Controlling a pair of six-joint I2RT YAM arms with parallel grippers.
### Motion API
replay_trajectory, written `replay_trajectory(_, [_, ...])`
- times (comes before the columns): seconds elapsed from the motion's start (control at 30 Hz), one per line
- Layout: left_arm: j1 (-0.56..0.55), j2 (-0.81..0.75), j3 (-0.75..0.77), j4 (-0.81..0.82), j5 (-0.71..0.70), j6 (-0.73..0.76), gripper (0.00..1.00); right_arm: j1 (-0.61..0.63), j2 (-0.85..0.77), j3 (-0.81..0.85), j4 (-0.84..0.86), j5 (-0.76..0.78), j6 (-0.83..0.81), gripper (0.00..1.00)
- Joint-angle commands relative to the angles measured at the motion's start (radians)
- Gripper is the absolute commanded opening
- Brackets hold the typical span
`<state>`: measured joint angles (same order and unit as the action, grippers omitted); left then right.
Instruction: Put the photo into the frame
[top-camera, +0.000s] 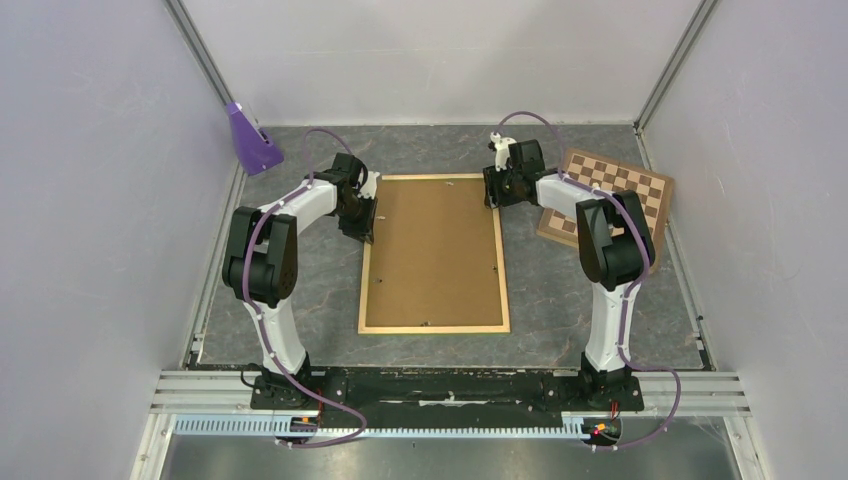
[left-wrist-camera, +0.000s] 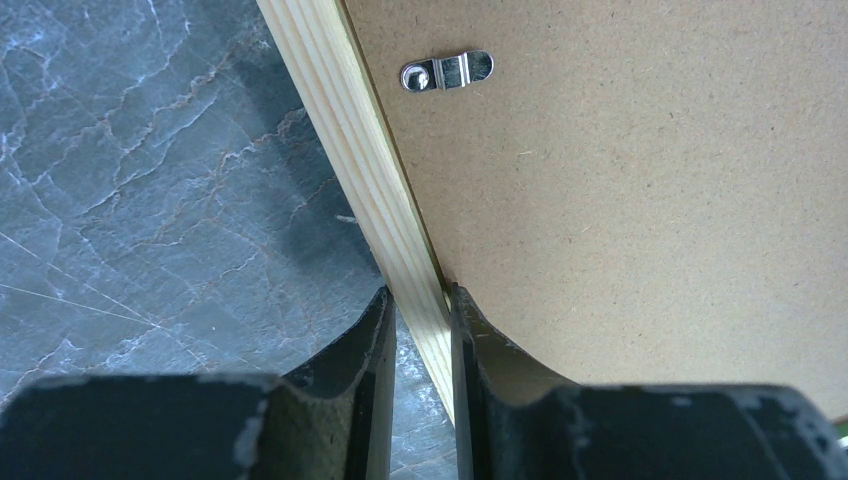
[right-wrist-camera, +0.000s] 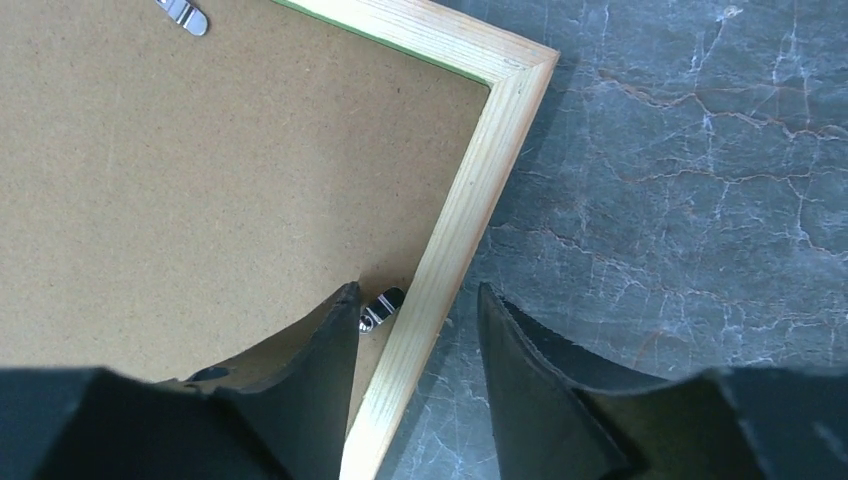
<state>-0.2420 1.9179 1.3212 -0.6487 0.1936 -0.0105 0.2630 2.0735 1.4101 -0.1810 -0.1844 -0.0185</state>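
Top external view: the frame (top-camera: 432, 327) lies flat on the table (top-camera: 570, 300), pale wood back up. Its long axis runs away from the arm bases, and a brown panel (top-camera: 434, 250) fills its opening. No photo shows in any view; whether it sits under the panel I cannot tell. At the frame's left rail, toward the far end, the left end effector (left-wrist-camera: 420, 305) pinches the rail between closed fingers. Just short of the frame's far right corner, the right end effector (right-wrist-camera: 418, 300) straddles the rail, parted and holding nothing, with its inner finger beside a metal clip (right-wrist-camera: 380, 308). That clip is nearest the right arm, so working it probably falls to that arm.
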Motion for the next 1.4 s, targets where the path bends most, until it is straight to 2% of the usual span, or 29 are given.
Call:
replay_trajectory(0.0, [-0.011, -0.039, 0.018, 0.017, 0.049, 0.036, 0.02, 0.008, 0.009, 0.044, 0.047, 0.029, 0.018, 0.52])
replay_trajectory(0.1, [-0.011, -0.040, 0.018, 0.017, 0.049, 0.036, 0.02, 0.007, 0.027, 0.070, 0.045, 0.038, 0.047, 0.53])
replay_trajectory(0.43, [-0.011, -0.043, 0.018, 0.017, 0.051, 0.035, 0.03, 0.001, 0.036, 0.074, 0.032, 0.064, 0.040, 0.46])
replay_trajectory(1.0, [-0.011, -0.051, 0.012, 0.026, 0.033, 0.026, 0.02, -0.002, -0.035, -0.061, 0.021, 0.067, 0.028, 0.48])
replay_trajectory(1.1, [-0.011, -0.054, 0.012, 0.027, 0.033, 0.024, 0.02, -0.002, -0.034, -0.068, 0.021, 0.061, 0.028, 0.44])
replay_trajectory(1.23, [-0.011, -0.059, 0.009, 0.029, 0.028, 0.024, 0.02, -0.002, -0.035, -0.077, 0.021, 0.054, 0.035, 0.33])
replay_trajectory(1.37, [-0.011, -0.063, 0.001, 0.036, 0.024, 0.021, 0.02, -0.009, -0.046, -0.091, 0.021, 0.051, 0.042, 0.29])
